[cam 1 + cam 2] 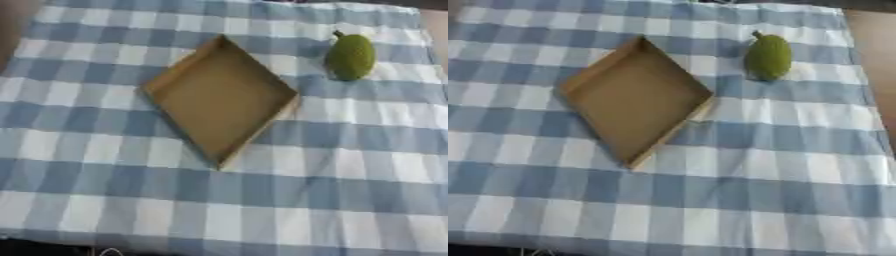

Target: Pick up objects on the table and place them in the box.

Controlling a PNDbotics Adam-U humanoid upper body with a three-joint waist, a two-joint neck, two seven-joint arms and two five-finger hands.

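Note:
A shallow brown cardboard box (pixel 220 97) lies on the blue and white checked cloth, turned so that one corner points toward me. Its inside holds nothing. A green oval fruit with a bumpy skin and a short stem (pixel 350 56) lies on the cloth to the right of the box and a little farther back, apart from it. Neither of my hands shows in either view.
The checked tablecloth (pixel 262 210) covers nearly the whole table. Bare brown table shows past the cloth's right edge (pixel 877 60). The cloth's near edge runs along the bottom of the views.

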